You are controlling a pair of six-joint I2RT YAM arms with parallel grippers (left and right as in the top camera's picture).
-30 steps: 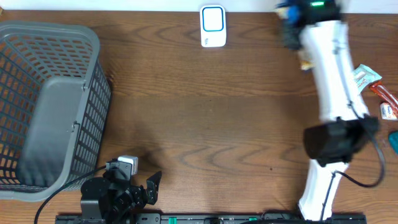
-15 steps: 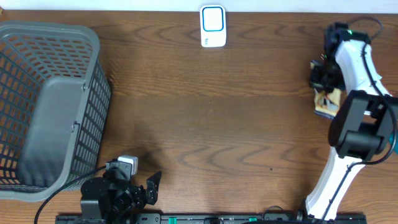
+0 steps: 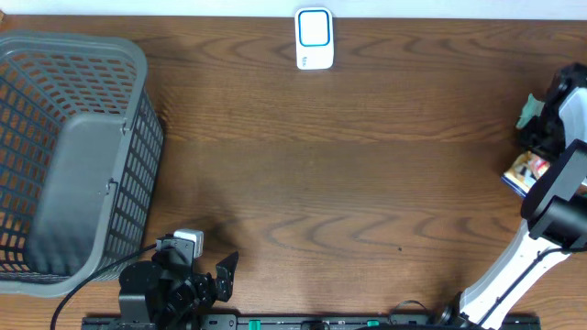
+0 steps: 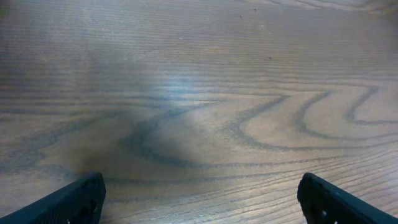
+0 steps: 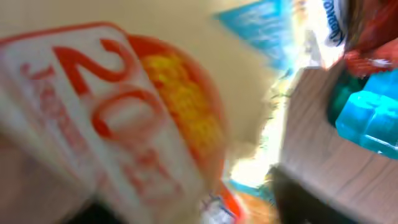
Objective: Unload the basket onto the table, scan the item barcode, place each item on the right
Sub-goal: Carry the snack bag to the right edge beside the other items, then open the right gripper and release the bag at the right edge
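Check the left gripper (image 4: pixel 199 202): its jaws stand wide apart over the table (image 4: pixel 186 93). For the right gripper (image 3: pixel 535 147), they are partly open. The blurred packet (image 5: pixel 155 112) close before its jaws reads "20" in red.

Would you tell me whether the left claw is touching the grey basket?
Apart. The overhead view shows bare table between the left claw and the grey basket.

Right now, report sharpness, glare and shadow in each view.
Overhead: sharp, evenly lit, basket mesh crisp. Left wrist: soft glare patch on the table, dark shadow below it. Right wrist: heavy blur, a packet with a red 20 fills the frame, washed-out bright streak beside it.
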